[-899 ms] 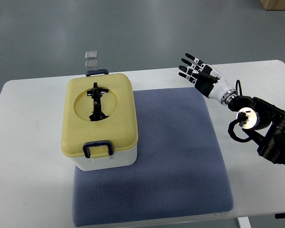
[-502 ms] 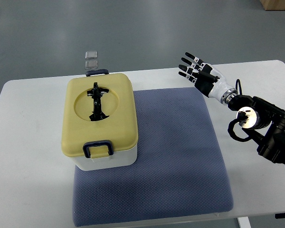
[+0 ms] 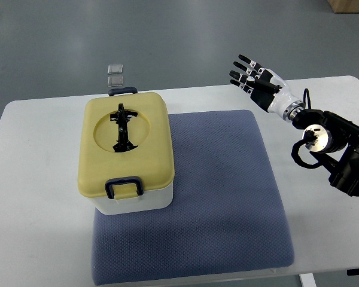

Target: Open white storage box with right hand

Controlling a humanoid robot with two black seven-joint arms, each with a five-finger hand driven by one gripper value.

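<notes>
The white storage box (image 3: 137, 201) has a pale yellow lid (image 3: 124, 146) that lies shut on it. A black folding handle (image 3: 121, 128) rests flat in the lid's round recess. Dark blue latches sit at the near end (image 3: 124, 187) and the far end (image 3: 122, 91). The box stands on the left part of a blue-grey mat (image 3: 215, 197). My right hand (image 3: 255, 79) hovers above the table's far right part, well away from the box, with fingers spread and holding nothing. Its arm (image 3: 332, 146) comes in from the right edge. The left arm does not show.
The mat lies on a white table (image 3: 30, 197). Two small clear squares (image 3: 115, 75) lie on the grey floor beyond the table's far edge. A brown box corner (image 3: 350, 5) shows at the top right.
My right hand has drifted up and to the right, farther from the box, still spread. The box and lid have not moved.
</notes>
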